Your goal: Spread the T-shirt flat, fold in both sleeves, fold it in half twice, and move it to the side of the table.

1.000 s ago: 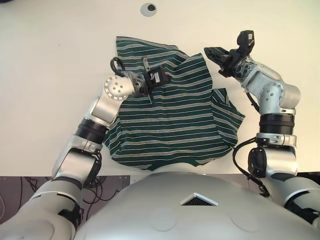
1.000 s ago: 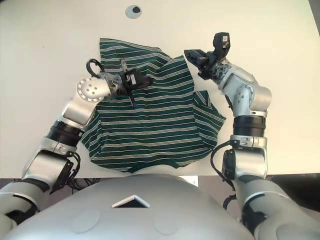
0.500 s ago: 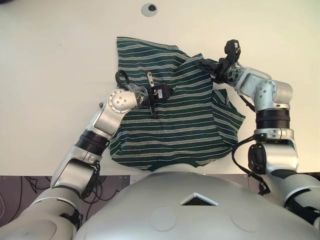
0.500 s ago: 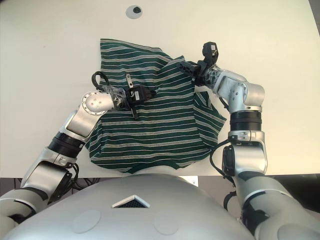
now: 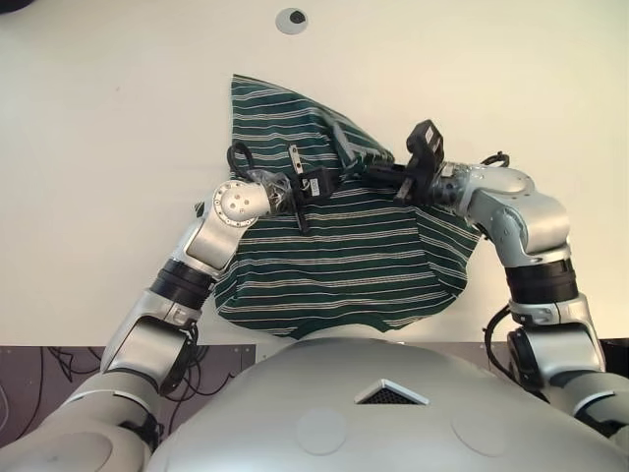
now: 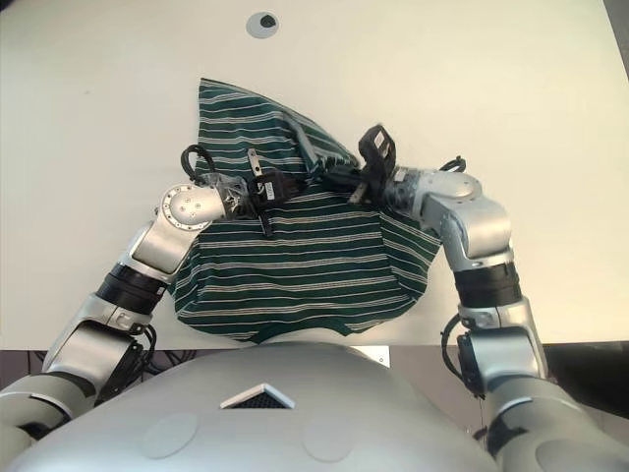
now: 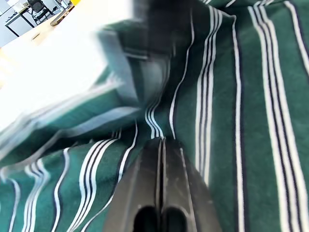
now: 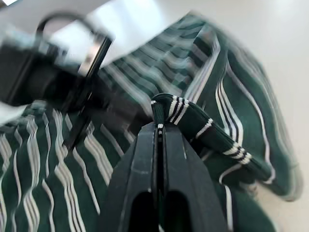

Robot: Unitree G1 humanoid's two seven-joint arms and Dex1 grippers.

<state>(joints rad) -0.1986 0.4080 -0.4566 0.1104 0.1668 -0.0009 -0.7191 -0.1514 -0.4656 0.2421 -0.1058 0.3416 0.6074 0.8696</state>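
Observation:
The green T-shirt (image 5: 344,256) with white stripes lies rumpled on the white table (image 5: 118,147), its collar near the front edge. My left gripper (image 5: 332,181) is shut and rests on the cloth at the shirt's middle; in the left wrist view its fingertips (image 7: 157,145) press together on the fabric (image 7: 241,96). Just to its right, my right gripper (image 5: 381,177) is shut on a fold of the shirt's right side. The right wrist view shows that striped fold (image 8: 193,121) pinched at the fingertips (image 8: 145,140), lifted over the shirt's body.
A round grey grommet (image 5: 291,18) sits in the table beyond the shirt. Bare tabletop runs to the left (image 5: 88,197) and right (image 5: 580,118) of the shirt. The table's front edge (image 5: 59,345) is close, with cables below it.
My right gripper came down from above the table, shut on the shirt's right edge and pulled it left toward the middle. The left gripper shifted slightly toward me, then held still.

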